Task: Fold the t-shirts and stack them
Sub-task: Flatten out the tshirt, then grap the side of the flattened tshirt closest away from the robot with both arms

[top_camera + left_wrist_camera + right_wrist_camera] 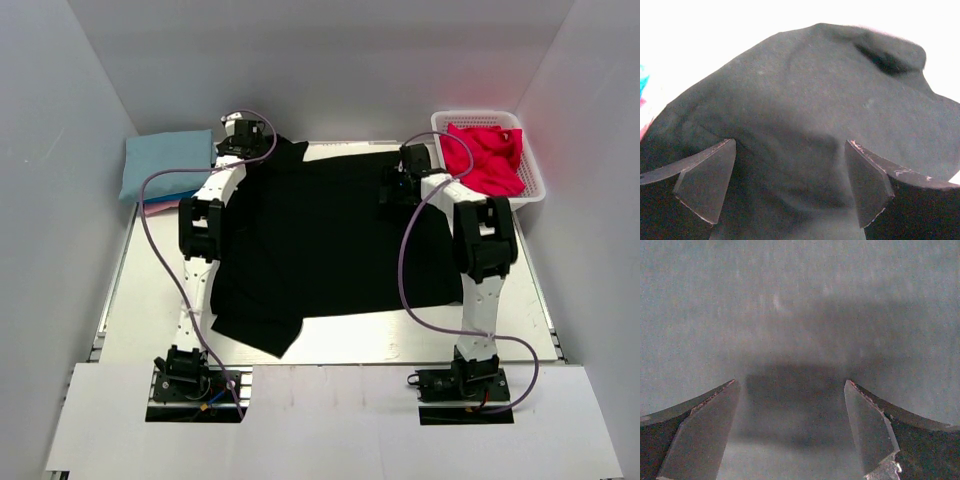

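A large black t-shirt point(320, 240) lies spread over the middle of the table, one sleeve hanging toward the near left. My left gripper point(247, 148) is open over its far left shoulder; in the left wrist view the black cloth point(805, 100) fills the gap between the jaws. My right gripper point(398, 188) is open just above the shirt's far right part; the right wrist view shows only flat black cloth point(800, 315). A folded light blue t-shirt point(165, 165) lies at the far left on a pink one point(160, 205). A bright red t-shirt point(487, 155) sits in the basket.
A white lattice basket point(532, 180) stands at the far right corner. White walls close in the left, back and right sides. Purple cables loop beside both arms. A white board covers the near edge by the arm bases.
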`<state>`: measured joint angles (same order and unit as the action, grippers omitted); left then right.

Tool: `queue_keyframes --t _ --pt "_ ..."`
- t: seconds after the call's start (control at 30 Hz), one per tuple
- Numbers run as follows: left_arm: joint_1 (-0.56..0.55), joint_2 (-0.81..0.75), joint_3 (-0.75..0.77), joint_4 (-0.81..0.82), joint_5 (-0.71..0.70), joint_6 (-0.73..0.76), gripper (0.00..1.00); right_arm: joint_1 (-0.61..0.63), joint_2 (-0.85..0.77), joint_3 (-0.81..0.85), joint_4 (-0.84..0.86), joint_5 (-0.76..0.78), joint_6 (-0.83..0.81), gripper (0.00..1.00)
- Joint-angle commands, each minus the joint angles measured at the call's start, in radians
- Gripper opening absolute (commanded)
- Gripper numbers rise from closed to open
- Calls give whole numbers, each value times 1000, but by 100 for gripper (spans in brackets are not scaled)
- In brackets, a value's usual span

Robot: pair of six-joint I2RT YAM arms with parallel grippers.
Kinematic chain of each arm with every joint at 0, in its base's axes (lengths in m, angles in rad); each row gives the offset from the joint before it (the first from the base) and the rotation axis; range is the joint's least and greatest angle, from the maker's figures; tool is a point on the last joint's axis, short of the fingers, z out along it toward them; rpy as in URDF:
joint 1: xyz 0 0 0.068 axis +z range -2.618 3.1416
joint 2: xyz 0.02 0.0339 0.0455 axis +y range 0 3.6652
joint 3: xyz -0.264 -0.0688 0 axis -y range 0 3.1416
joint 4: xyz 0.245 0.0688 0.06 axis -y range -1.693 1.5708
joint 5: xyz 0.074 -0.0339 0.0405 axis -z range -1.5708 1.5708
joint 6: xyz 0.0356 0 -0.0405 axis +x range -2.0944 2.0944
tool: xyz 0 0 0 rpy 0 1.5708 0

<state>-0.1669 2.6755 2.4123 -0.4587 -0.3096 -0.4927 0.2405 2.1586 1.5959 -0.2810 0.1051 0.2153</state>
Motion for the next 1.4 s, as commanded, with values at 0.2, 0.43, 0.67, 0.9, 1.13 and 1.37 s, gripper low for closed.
queue_keyframes --t 0.2,0.43,0.67,0.9,1.13,1.37 --pt "-54 -566 -390 -153 32 28 99 16 -439 -350 149 -51 47 90" --pt "-63 -1192 -1294 -254 -33 -266 99 22 -690 -647 240 -99 159 90" --pt "-63 -1580 -1725 -517 43 -623 99 16 -715 -700 267 -94 187 90" --pt "-63 -1896 -1930 -503 161 -708 99 19 -691 -709 269 -148 188 90" --pt "-63 -1772 -1898 -538 133 -721 96 14 -669 -708 290 -142 185 90" --pt "-72 -1870 -1924 -447 220 -604 82 16 -632 -689 282 -145 179 90"
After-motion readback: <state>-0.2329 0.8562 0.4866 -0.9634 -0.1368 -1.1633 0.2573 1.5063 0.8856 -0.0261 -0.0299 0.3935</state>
